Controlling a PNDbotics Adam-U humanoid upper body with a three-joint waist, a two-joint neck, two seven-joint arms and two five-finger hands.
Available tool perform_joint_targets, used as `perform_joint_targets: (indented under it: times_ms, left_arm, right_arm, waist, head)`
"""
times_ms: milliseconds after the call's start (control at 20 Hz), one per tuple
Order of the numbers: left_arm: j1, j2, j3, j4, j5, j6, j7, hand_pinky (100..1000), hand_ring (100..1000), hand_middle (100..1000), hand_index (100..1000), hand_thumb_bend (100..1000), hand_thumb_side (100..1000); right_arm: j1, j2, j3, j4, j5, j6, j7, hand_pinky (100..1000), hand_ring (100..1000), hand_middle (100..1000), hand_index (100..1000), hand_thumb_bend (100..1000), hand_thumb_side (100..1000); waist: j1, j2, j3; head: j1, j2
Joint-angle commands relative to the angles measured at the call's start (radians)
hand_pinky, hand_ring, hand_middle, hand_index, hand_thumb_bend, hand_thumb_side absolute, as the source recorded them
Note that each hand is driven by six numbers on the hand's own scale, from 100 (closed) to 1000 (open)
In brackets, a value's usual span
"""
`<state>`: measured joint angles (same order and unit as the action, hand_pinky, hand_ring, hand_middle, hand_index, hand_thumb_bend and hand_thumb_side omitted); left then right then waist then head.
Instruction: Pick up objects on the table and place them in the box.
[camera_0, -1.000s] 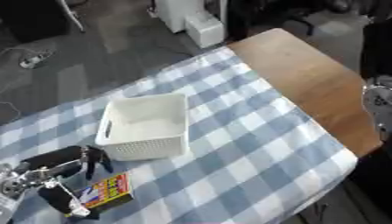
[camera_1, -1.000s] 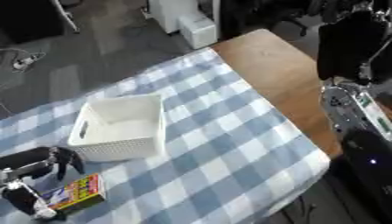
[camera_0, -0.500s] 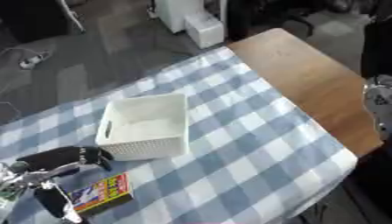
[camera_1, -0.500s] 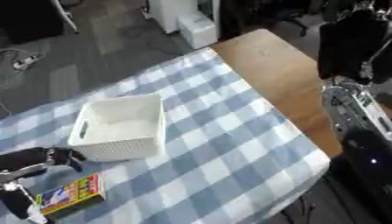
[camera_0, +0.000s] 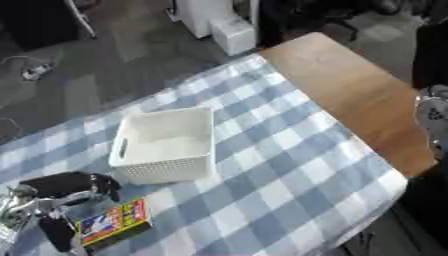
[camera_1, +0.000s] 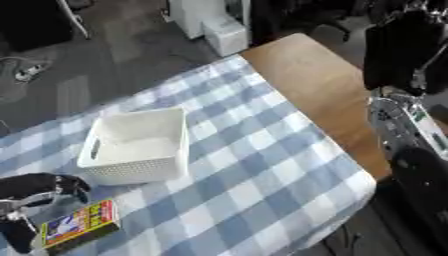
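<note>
Flat colourful packet lies on bench, touching robot hand on its right; not yet lifted. White box stands just beyond hand, empty.

Risk judged: thin packet pushed along cloth instead of gripped; packet caught on near box wall during transfer.

Left robot hand: fingers open beside packet edge. Right hand at right edge of view.

box open-topped | cloth right of it bare | packet near left hand

Print on colourful packet too blurred; no text readable.
</note>
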<state>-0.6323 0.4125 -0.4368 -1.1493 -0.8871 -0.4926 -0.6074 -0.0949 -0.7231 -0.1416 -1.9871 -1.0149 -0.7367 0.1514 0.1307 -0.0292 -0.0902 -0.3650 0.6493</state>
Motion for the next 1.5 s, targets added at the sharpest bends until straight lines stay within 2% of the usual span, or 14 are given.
perform_joint_targets:
  times_ms: [50, 450, 750, 950, 1100, 1150, 1200, 1250, 1300, 1350, 1400, 1500]
  left_arm:
    - [-0.007, 0.014, -0.003, -0.01, -0.021, -0.136, -0.137, 736, 808, 853, 812, 948, 417]
    - [-0.003, 0.016, -0.019, -0.005, -0.032, -0.14, -0.15, 750, 820, 857, 815, 948, 424]
    - [0.0, 0.018, -0.025, -0.014, -0.058, -0.127, -0.136, 751, 825, 851, 803, 914, 477]
    - [0.002, 0.019, -0.026, -0.015, -0.073, -0.124, -0.114, 717, 808, 831, 788, 881, 496]
    - [0.002, 0.02, -0.026, -0.018, -0.083, -0.121, -0.093, 600, 757, 786, 751, 826, 501]
    - [0.001, 0.02, -0.026, -0.02, -0.088, -0.119, -0.083, 534, 720, 761, 733, 802, 494]
    - [0.001, 0.02, -0.026, -0.021, -0.092, -0.117, -0.073, 534, 720, 761, 733, 802, 494]
    - [0.002, 0.02, -0.026, -0.021, -0.096, -0.116, -0.064, 439, 645, 699, 700, 782, 468]
    - [0.001, 0.021, -0.025, -0.023, -0.103, -0.113, -0.053, 386, 604, 660, 678, 775, 449]
    - [0.001, 0.021, -0.025, -0.024, -0.109, -0.112, -0.043, 375, 598, 676, 687, 778, 456]
    - [0.002, 0.021, -0.024, -0.025, -0.115, -0.111, -0.03, 280, 526, 581, 617, 735, 423]
    - [0.003, 0.021, -0.024, -0.027, -0.124, -0.112, 0.002, 192, 464, 515, 552, 673, 417]
  right_arm:
    - [-0.02, -0.034, -0.011, -0.013, -0.001, 0.001, -0.003, 427, 357, 400, 596, 100, 1000]
    - [-0.02, -0.035, -0.011, -0.013, -0.001, 0.002, -0.003, 427, 357, 400, 596, 100, 1000]
    - [-0.02, -0.034, -0.011, -0.013, 0.0, 0.001, -0.002, 427, 357, 400, 596, 100, 1000]
    - [-0.02, -0.035, -0.012, -0.013, 0.0, 0.001, -0.003, 427, 357, 400, 596, 100, 1000]
    - [-0.02, -0.035, -0.012, -0.013, 0.001, 0.002, -0.003, 427, 357, 400, 596, 100, 1000]
    - [-0.02, -0.035, -0.012, -0.013, 0.001, 0.002, -0.002, 427, 357, 400, 596, 100, 1000]
    - [-0.02, -0.035, -0.012, -0.013, 0.001, 0.001, -0.002, 427, 357, 400, 596, 100, 1000]
    - [-0.02, -0.035, -0.012, -0.013, 0.001, 0.001, -0.002, 427, 357, 399, 596, 100, 1000]
    - [-0.02, -0.035, -0.012, -0.013, 0.002, 0.001, -0.002, 427, 357, 399, 596, 100, 1000]
    - [-0.02, -0.035, -0.012, -0.013, 0.002, 0.001, -0.002, 427, 357, 399, 596, 100, 1000]
    - [-0.02, -0.035, -0.012, -0.013, 0.002, 0.001, -0.002, 427, 357, 399, 596, 100, 1000]
    - [-0.02, -0.035, -0.012, -0.013, 0.002, 0.001, -0.003, 427, 356, 399, 596, 100, 1000]
  waist:
    - [-0.006, -0.008, 0.0]
    - [-0.006, -0.008, 0.0]
    - [-0.006, -0.008, 0.0]
    - [-0.006, -0.008, 0.0]
    - [-0.006, -0.008, 0.0]
    - [-0.006, -0.008, 0.0]
    - [-0.006, -0.008, 0.0]
    - [-0.006, -0.008, -0.001]
    - [-0.006, -0.008, 0.0]
    - [-0.006, -0.008, 0.0]
    - [-0.006, -0.008, 0.0]
    - [-0.006, -0.008, 0.0]
  head:
    - [-0.008, -0.012]
    - [-0.01, -0.017]
    - [-0.01, -0.017]
    - [-0.009, -0.017]
    - [-0.007, -0.011]
    - [-0.007, -0.009]
    - [-0.006, -0.007]
    - [-0.006, -0.006]
    - [-0.006, -0.005]
    - [-0.006, -0.004]
    - [-0.005, -0.004]
    - [-0.005, -0.004]
